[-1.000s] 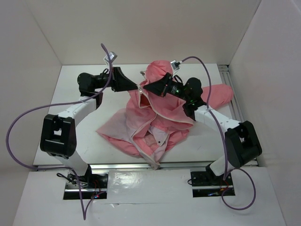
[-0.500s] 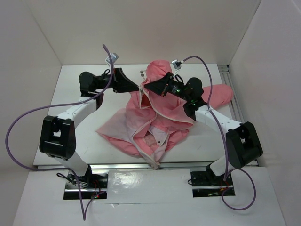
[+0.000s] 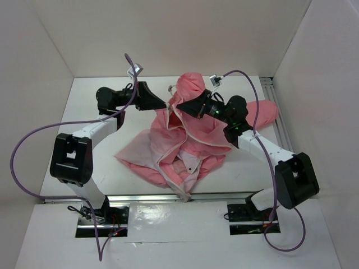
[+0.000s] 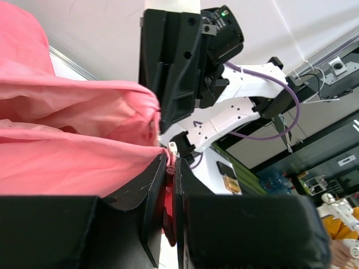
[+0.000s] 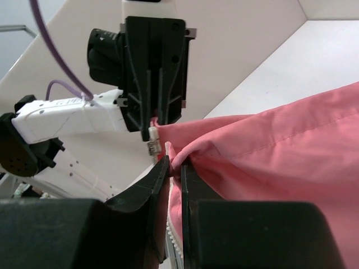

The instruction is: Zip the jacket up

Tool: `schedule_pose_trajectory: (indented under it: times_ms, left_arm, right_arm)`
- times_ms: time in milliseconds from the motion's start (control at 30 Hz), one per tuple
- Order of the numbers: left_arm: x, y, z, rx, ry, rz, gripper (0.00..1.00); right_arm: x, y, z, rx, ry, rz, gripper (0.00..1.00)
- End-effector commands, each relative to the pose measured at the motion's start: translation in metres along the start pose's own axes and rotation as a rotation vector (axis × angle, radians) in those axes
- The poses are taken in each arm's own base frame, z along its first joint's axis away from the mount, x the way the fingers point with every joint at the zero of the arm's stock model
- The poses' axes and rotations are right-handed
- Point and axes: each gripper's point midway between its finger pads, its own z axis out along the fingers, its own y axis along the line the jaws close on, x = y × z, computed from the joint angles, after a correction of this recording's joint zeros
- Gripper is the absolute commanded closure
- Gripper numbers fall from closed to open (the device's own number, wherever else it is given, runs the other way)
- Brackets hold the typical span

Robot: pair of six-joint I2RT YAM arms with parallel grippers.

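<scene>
The salmon-pink jacket (image 3: 196, 131) lies open and crumpled on the table, its paler lining (image 3: 147, 147) facing up at the front left. At the far middle, both grippers hold its front edges lifted off the table. My left gripper (image 3: 166, 103) is shut on a fold of pink fabric (image 4: 84, 151) by a small white zipper part (image 4: 173, 149). My right gripper (image 3: 180, 104) is shut on the facing fabric edge (image 5: 263, 140), with the white zipper teeth (image 5: 175, 235) running down between its fingers. The two grippers nearly touch tip to tip.
The white table (image 3: 84, 145) is enclosed by white walls on three sides. A metal rail (image 3: 280, 120) runs along the right edge. Purple cables (image 3: 22, 145) loop from both arms. One sleeve (image 3: 263, 112) stretches to the right, under the right arm.
Both grippers have kept their hold on the jacket and stayed nearly in place. The right arm's elbow has swung a little to the right.
</scene>
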Motion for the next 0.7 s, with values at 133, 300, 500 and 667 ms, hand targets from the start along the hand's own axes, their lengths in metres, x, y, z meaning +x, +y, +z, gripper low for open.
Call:
schedule_pose_trajectory:
  times_ms: [133,300,500,667]
  left_arm:
    - [-0.007,-0.017,0.000,0.056,0.004,0.140,1.00]
    - [-0.007,-0.017,0.000,0.056,0.004,0.140,1.00]
    - [-0.007,-0.018,0.000,0.058,0.004,0.140,1.00]
    - [-0.006,-0.019,0.000,0.061,0.004,0.139,1.00]
  right_arm:
    - [-0.006,0.022,-0.011,-0.058,-0.002,-0.066,1.00]
    - [-0.003,0.023,-0.006,-0.073,0.021,-0.070,1.00]
    - [0.006,0.018,-0.001,-0.063,0.039,-0.056,1.00]
    - [0.011,0.010,0.001,-0.050,0.050,-0.042,1.00]
